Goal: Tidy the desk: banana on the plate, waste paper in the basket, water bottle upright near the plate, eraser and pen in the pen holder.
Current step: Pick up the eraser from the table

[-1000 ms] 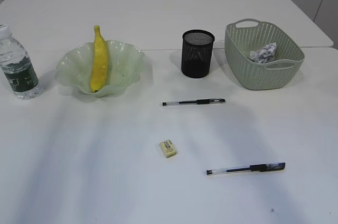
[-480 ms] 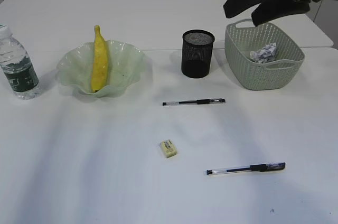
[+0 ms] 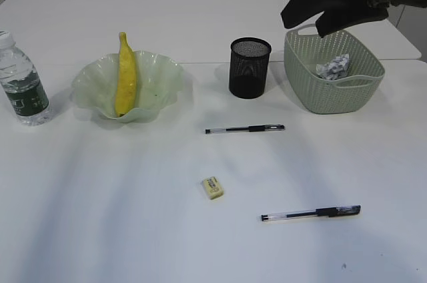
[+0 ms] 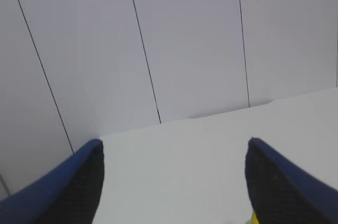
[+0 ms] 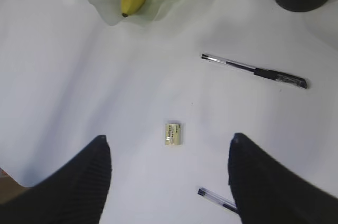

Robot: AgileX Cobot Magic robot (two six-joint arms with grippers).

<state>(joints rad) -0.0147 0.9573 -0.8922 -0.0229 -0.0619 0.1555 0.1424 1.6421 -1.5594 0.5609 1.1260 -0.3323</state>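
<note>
We count three jobs done: the banana (image 3: pixel 125 76) lies in the plate (image 3: pixel 167 73) toward the desk's (image 3: pixel 100 216) left edge, the water bottle (image 3: pixel 22 83) stands upright just beside it, and the waste paper (image 3: pixel 333 66) sits in the basket (image 3: pixel 333 99) toward the far right. Left for us are the eraser (image 3: pixel 212 187) mid-desk and two pens, the farther pen (image 3: pixel 245 129) before the pen holder (image 3: pixel 249 67) and the nearer pen (image 3: pixel 311 213) toward the near edge. Our right gripper (image 5: pixel 169 176) hangs high to the right of the eraser with jaws wide and empty, and our left gripper (image 4: pixel 174 182) is likewise spread, holding nothing.

A pale panelled wall (image 4: pixel 185 39), divided by thin dark vertical seams, was seen at 12 o'clock, evenly lit by soft light.
</note>
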